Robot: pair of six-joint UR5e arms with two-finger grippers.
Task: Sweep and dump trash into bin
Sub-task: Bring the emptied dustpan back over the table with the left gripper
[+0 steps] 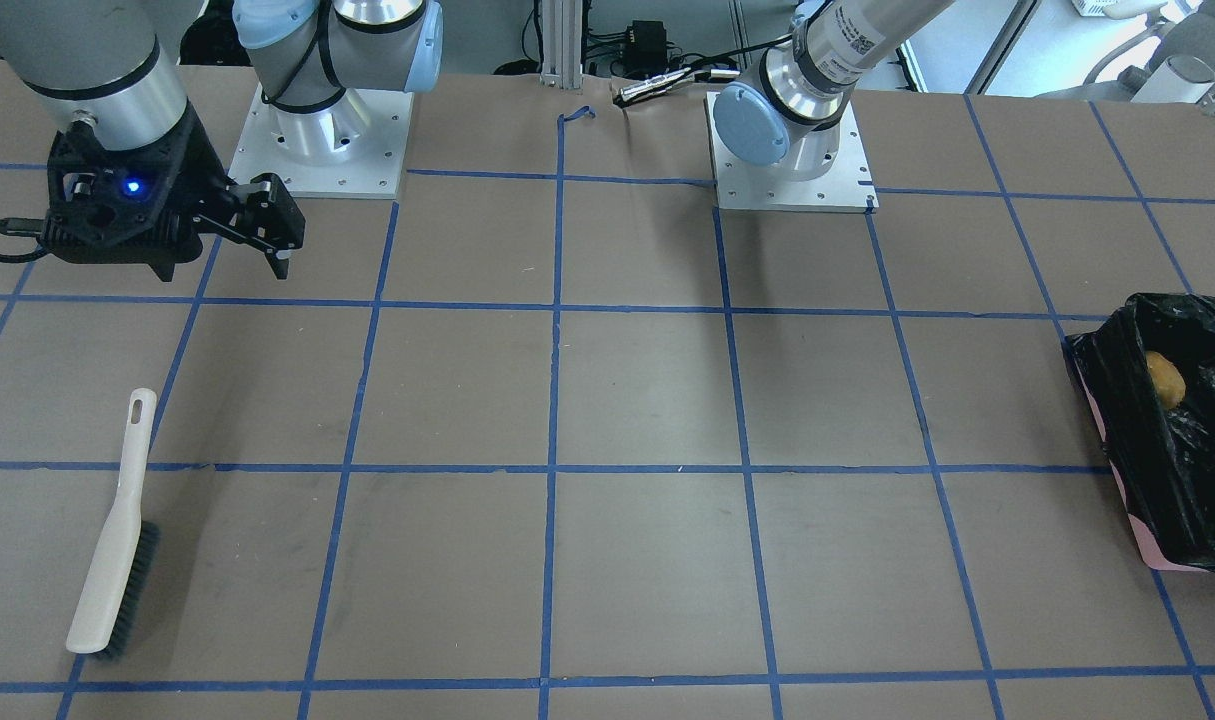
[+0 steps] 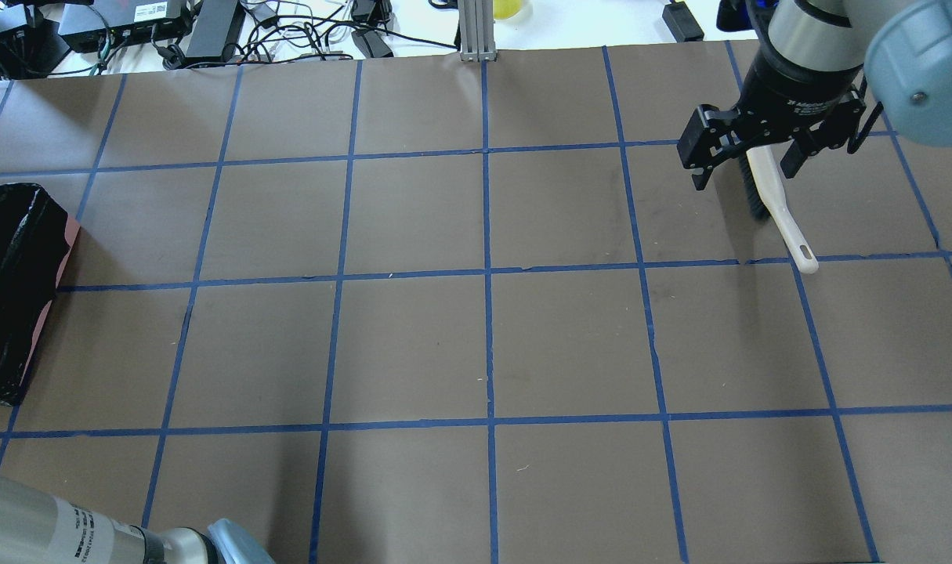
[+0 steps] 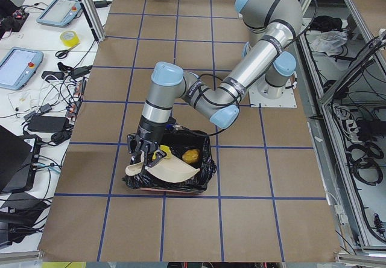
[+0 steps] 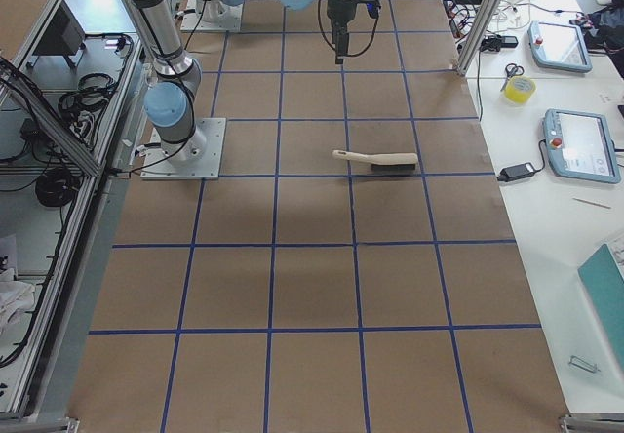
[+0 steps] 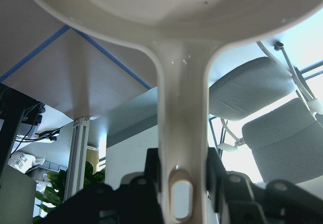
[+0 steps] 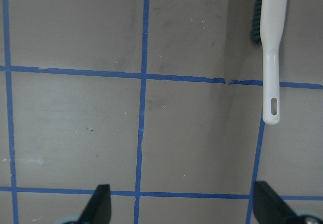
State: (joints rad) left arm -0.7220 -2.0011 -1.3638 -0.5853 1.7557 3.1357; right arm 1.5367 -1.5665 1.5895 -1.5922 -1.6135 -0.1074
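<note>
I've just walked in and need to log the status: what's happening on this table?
The left gripper holds the beige dustpan by its handle over the black-lined bin at the table's end. A golden-brown lump already lies inside the bin. The right gripper hangs open above the table, apart from the brush, which lies flat on the table, unheld.
</note>
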